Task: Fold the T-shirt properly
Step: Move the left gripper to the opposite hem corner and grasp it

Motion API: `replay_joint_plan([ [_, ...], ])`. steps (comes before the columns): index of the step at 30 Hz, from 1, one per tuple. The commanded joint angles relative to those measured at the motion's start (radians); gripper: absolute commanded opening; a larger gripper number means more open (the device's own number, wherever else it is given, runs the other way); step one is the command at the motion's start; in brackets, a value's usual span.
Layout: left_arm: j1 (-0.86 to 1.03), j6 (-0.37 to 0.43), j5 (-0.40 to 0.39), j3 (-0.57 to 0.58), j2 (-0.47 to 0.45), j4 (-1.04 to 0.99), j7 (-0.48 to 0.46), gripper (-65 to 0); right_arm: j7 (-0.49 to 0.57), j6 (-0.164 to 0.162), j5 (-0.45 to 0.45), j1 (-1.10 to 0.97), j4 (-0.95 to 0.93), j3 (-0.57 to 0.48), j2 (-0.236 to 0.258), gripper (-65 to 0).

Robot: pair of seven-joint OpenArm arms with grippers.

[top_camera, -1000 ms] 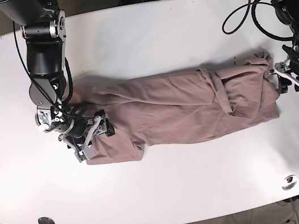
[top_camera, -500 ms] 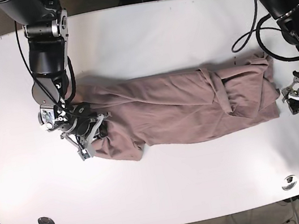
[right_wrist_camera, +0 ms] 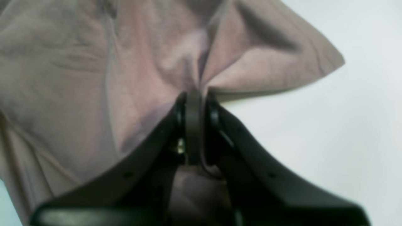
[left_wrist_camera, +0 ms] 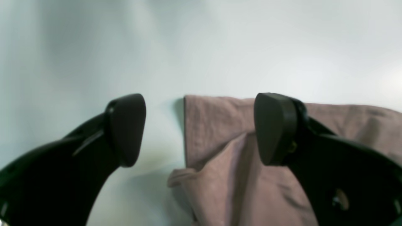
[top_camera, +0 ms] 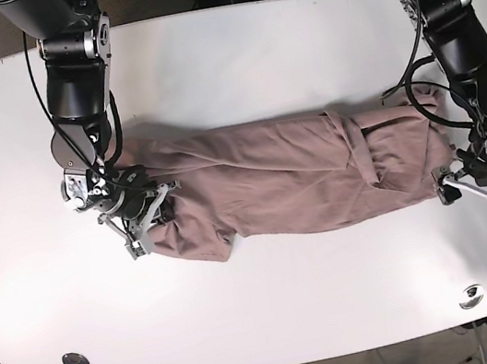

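The T-shirt (top_camera: 299,177) lies stretched across the desk (top_camera: 231,53), right gripper (right_wrist_camera: 193,100) jaws pinched on its edge, left gripper (left_wrist_camera: 201,128) jaws wide over what looks like the opposite corner, so I'd clamp that before lifting together.

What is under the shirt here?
Only the white table shows around the shirt. Anything beneath the cloth is covered and cannot be seen.

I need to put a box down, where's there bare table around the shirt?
The table is bare along the far edge beyond the T-shirt, and along the near edge below it. The shirt's ends are crowded: right gripper shut on cloth, left gripper open.
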Motion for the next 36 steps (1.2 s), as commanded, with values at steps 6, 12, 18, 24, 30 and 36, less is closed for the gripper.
replay_joint_plan([
  [6, -0.102, 0.006, 0.0, 0.094, -0.025, -0.229, -0.123, -13.9, 0.013, 0.005, 0.005, 0.027, 0.019, 0.004, 0.004, -62.8],
  [12, -0.105, 0.006, 0.0, 0.131, -0.022, -0.312, -0.206, -13.9, 0.013, 0.005, 0.005, 0.027, 0.019, 0.004, 0.004, -62.8],
  [18, -0.139, 0.003, 0.0, 0.131, -0.02, -0.378, -0.214, -13.9, 0.013, 0.005, 0.005, 0.027, 0.019, 0.004, 0.004, -62.8],
  [24, -0.175, 0.0, -0.006, 0.131, -0.02, -0.462, -0.225, -19.0, 0.013, 0.005, 0.007, 0.027, 0.019, 0.004, 0.004, -62.8],
  [30, -0.173, 0.0, -0.002, 0.133, -0.018, -0.464, -0.258, -45.6, 0.013, 0.005, 0.007, 0.027, 0.019, 0.004, 0.004, -62.8],
  [36, -0.173, 0.0, -0.003, 0.133, -0.018, -0.459, -0.262, -63.6, 0.013, 0.005, 0.007, 0.027, 0.02, 0.004, 0.004, -62.8],
])
